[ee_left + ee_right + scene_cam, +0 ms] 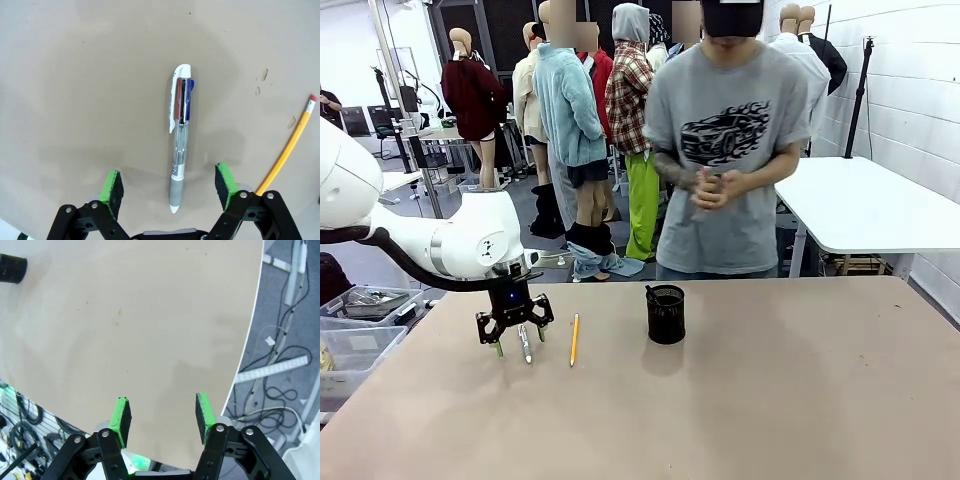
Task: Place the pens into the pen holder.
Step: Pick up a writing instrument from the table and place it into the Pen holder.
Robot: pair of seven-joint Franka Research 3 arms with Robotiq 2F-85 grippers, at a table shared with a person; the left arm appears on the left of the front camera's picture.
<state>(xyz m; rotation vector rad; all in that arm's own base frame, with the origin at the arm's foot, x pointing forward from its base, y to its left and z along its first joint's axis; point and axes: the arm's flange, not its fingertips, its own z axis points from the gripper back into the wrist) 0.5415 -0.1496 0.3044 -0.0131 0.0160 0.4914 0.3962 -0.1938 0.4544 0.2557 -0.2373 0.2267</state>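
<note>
One silvery-white pen (180, 145) lies flat on the tabletop (770, 400) between the wide-open jaws of the left end effector (169, 185), touching neither side. One yellow pencil (574, 340) lies just beside it at 3 o'clock in the front view, and one black mesh pen holder (666, 314) stands upright farther out at 3 o'clock. The right end effector (162, 417) hangs open, gripping nothing, over bare tabletop.

The left arm (460, 245) is white and rounded, a black cable (405, 268) under it; the left gripper (520, 343) is black with silver screws (240, 195) and green pads (114, 187). The person (725, 170) wears a grey car-print T-shirt (720, 225).
</note>
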